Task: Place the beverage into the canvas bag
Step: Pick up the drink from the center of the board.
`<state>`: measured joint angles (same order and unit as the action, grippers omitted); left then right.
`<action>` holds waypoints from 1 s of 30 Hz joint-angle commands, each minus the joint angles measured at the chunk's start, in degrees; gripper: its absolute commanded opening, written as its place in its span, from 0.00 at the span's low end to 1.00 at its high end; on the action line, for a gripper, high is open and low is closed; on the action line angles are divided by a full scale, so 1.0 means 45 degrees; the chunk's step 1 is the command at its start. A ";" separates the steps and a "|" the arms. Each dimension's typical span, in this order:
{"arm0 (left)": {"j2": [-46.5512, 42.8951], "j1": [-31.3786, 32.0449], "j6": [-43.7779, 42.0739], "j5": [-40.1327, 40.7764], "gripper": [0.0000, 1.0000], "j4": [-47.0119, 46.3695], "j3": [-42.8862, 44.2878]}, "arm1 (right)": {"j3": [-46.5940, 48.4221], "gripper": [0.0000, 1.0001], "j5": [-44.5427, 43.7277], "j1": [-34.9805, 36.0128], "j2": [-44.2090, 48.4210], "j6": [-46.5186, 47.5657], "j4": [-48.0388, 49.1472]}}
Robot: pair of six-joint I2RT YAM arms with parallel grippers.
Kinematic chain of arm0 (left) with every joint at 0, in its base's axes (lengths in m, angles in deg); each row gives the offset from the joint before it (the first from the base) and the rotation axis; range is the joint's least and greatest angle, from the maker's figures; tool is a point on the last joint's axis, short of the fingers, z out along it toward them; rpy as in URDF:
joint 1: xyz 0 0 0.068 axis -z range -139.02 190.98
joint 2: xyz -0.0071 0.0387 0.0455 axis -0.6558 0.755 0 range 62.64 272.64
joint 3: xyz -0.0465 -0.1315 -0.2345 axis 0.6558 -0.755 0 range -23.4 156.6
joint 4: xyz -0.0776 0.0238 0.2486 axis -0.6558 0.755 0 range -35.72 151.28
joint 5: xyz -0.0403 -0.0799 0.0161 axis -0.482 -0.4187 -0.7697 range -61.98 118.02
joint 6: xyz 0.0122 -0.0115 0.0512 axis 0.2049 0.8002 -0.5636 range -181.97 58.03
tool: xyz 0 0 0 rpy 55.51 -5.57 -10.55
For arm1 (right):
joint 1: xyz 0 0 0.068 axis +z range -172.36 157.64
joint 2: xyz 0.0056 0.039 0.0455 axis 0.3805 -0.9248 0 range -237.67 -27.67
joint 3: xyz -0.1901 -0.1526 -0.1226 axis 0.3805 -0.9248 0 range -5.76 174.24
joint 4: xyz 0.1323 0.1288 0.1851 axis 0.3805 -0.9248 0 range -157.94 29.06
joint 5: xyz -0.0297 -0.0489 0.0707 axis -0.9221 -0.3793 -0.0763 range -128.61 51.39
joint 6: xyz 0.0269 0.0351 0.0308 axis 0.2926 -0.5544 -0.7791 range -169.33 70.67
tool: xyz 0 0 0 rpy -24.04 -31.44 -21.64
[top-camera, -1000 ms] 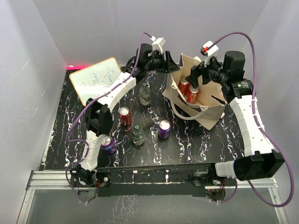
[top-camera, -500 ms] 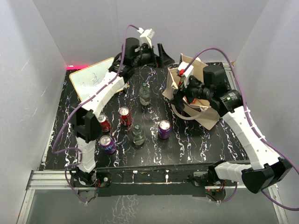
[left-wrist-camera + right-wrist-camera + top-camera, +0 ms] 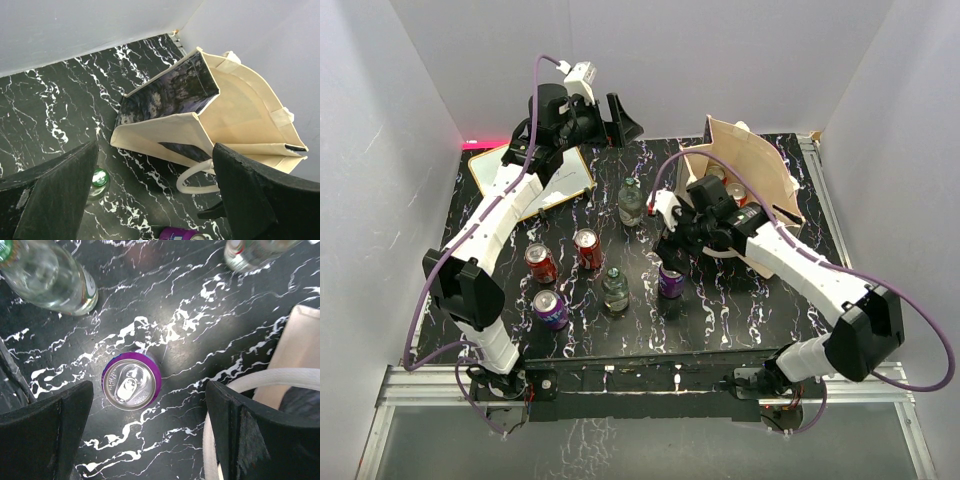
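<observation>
Black fingers (image 3: 45,435) of our right gripper (image 3: 149,400) filled the bottom corners of the wrist view. The jaws stood wide apart with nothing between them but the purple can (image 3: 131,381) upright on the marble-patterned table (image 3: 200,305) below. We judged that the pickup had not yet begun, because neither finger touched the can and the gripper hung above it. Just to the right of that can lay a loop handle (image 3: 250,380) of the canvas bag (image 3: 300,340), so the drink would have had only a short way to go. From above, the right gripper (image 3: 668,245) sat between the bag (image 3: 750,160) and the can (image 3: 670,282). Our left gripper (image 3: 618,115) was raised at the far side of the table, well apart from both. Its jaws were also spread wide and empty, and they looked down on the bag (image 3: 240,110), which gaped open. As much of the inside as we could see already held cans. The arm hid part of the mouth in the top view, so we could not tell what lay there. Two red cans (image 3: 563,255), a second purple can (image 3: 550,308) and two bottles (image 3: 631,200) also stood out on the table. By our reckoning the grasp, the lift and the drop into the bag all remained.
</observation>
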<state>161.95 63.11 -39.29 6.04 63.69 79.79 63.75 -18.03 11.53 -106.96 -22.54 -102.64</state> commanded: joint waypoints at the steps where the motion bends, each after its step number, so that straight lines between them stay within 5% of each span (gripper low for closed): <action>1: -0.0924 -0.0064 -0.0536 0.0234 0.96 0.0211 -0.0249 | -0.0341 0.99 -0.0350 0.0199 -0.0303 0.0280 0.0763; 18: -0.0550 -0.0133 -0.0093 0.0040 0.96 0.0175 -0.0258 | -0.1898 0.98 -0.0635 0.0524 -0.1059 0.0026 0.1890; 30: -0.0505 -0.0147 -0.0228 -0.0053 0.95 0.0215 -0.0388 | -0.2220 0.74 -0.0010 0.0548 -0.1287 -0.0149 0.2595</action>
<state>161.42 62.78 -40.08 6.65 65.02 78.68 53.57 -19.19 13.65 -112.64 -22.80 -95.27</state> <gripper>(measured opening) 0.951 0.773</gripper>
